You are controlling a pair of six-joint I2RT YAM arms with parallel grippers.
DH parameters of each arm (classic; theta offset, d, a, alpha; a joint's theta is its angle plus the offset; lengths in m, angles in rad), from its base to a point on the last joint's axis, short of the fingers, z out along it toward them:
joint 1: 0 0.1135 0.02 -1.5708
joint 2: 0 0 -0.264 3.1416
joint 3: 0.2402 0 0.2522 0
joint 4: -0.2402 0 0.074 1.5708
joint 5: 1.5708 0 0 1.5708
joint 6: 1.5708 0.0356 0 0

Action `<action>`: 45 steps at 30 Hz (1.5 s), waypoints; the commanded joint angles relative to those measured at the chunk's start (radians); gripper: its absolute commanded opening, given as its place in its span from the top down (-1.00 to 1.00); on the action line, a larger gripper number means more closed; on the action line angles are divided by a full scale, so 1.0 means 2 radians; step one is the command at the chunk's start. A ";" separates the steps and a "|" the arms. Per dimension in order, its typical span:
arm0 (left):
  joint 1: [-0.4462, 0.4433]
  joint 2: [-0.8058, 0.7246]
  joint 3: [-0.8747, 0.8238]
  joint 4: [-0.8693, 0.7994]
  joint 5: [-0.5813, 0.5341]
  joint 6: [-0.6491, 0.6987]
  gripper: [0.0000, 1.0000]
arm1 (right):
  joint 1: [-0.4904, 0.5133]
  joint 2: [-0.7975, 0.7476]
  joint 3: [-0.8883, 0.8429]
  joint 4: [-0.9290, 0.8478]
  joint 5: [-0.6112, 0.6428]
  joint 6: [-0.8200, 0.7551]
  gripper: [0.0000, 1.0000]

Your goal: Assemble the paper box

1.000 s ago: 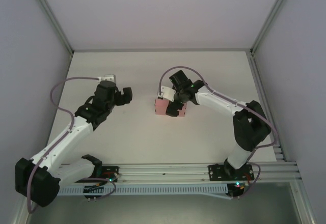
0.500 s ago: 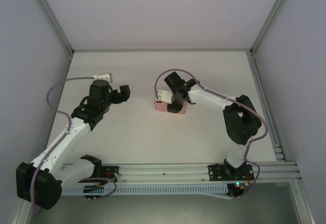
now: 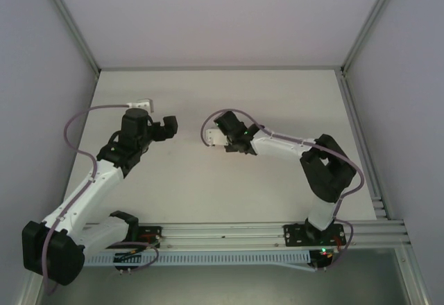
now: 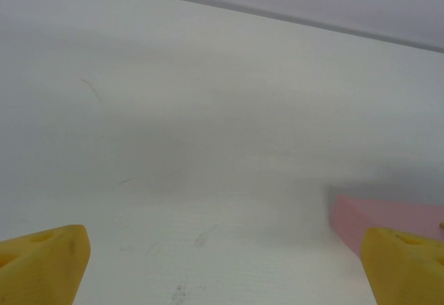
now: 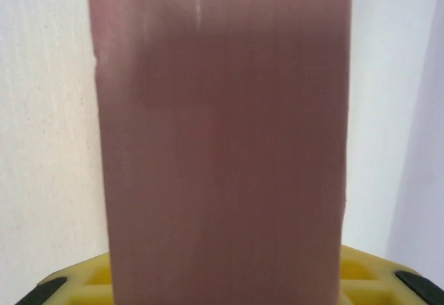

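The pink paper box point(image 5: 222, 138) fills the middle of the right wrist view, very close to the camera, with white table on both sides. It hides my right fingertips, and yellow finger bases point(image 5: 388, 270) show below it. From above, my right gripper point(image 3: 226, 141) sits low at mid-table and covers the box. In the left wrist view a pink corner of the box point(image 4: 388, 215) lies flat on the table at the right. My left gripper point(image 3: 168, 126) is open, its yellow fingertips point(image 4: 41, 263) wide apart over bare table, a short way left of the box.
The white table point(image 3: 277, 97) is walled by grey panels on three sides, with an aluminium frame post point(image 3: 357, 132) along the right edge. A rail point(image 3: 229, 232) carries both arm bases at the near edge. A purple cable point(image 3: 83, 121) loops beside the left arm.
My right gripper has turned and moved slightly lower over the pink box, which showed beside it before and is now covered from above. The left arm drew back slightly, then stayed still.
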 commanded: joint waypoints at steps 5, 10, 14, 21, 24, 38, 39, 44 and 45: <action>0.005 0.001 0.004 -0.002 0.013 0.006 -1.00 | 0.005 -0.001 -0.060 0.152 0.063 -0.047 0.36; 0.005 0.003 0.003 -0.002 0.012 0.007 -1.00 | 0.010 -0.003 -0.078 0.137 0.044 -0.021 0.16; 0.005 0.009 0.009 -0.009 0.010 0.007 -1.00 | 0.010 -0.004 -0.083 0.130 0.041 -0.012 0.20; 0.005 0.007 0.004 -0.007 0.007 0.004 -0.99 | 0.010 -0.008 -0.094 0.125 0.026 -0.007 0.09; 0.005 0.010 0.004 -0.005 0.005 0.001 -1.00 | 0.010 -0.009 -0.097 0.119 0.025 -0.002 0.02; 0.008 -0.011 -0.014 0.025 0.001 0.001 -0.99 | 0.019 -0.066 -0.075 0.000 -0.036 0.063 -1.00; 0.008 -0.013 -0.015 0.027 0.002 0.002 -0.99 | 0.019 -0.072 -0.073 -0.009 -0.042 0.065 -1.00; 0.010 -0.020 -0.022 0.040 -0.002 0.006 -1.00 | 0.021 -0.114 -0.064 -0.059 -0.087 0.098 -1.00; 0.010 -0.021 -0.025 0.043 -0.003 0.006 -0.99 | 0.020 -0.125 -0.062 -0.071 -0.101 0.105 -1.00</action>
